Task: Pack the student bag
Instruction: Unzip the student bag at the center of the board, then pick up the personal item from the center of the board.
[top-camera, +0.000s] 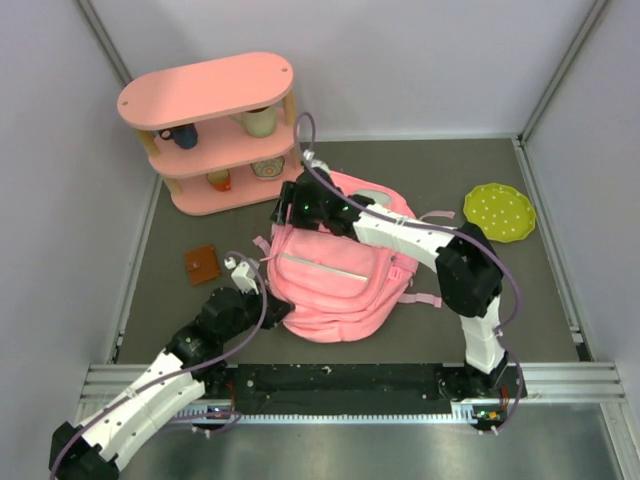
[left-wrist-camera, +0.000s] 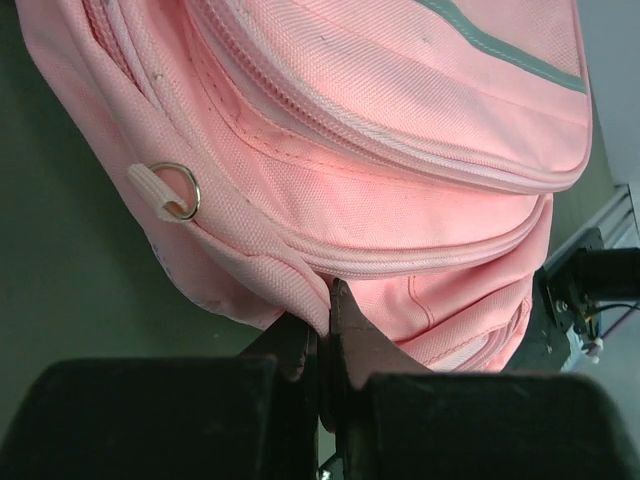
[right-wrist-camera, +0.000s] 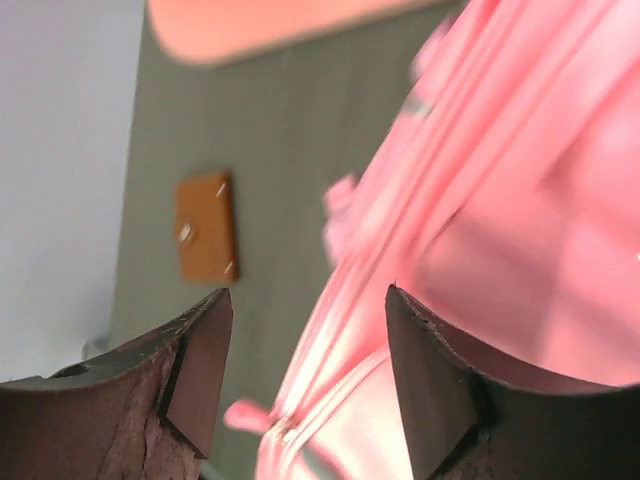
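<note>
While the student bag (top-camera: 335, 285) lies front-up:
left gripper (left-wrist-camera: 325, 322): closed — a fold of the bag's lower edge is pinched.
right gripper (right-wrist-camera: 305, 335): jaws are held apart over the bag's edge.

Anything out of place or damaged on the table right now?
Nothing is spilled or damaged. One stray: a brown wallet lies loose on the table, left of the student bag in the top view, outside it. The bag itself lies slumped flat.
</note>
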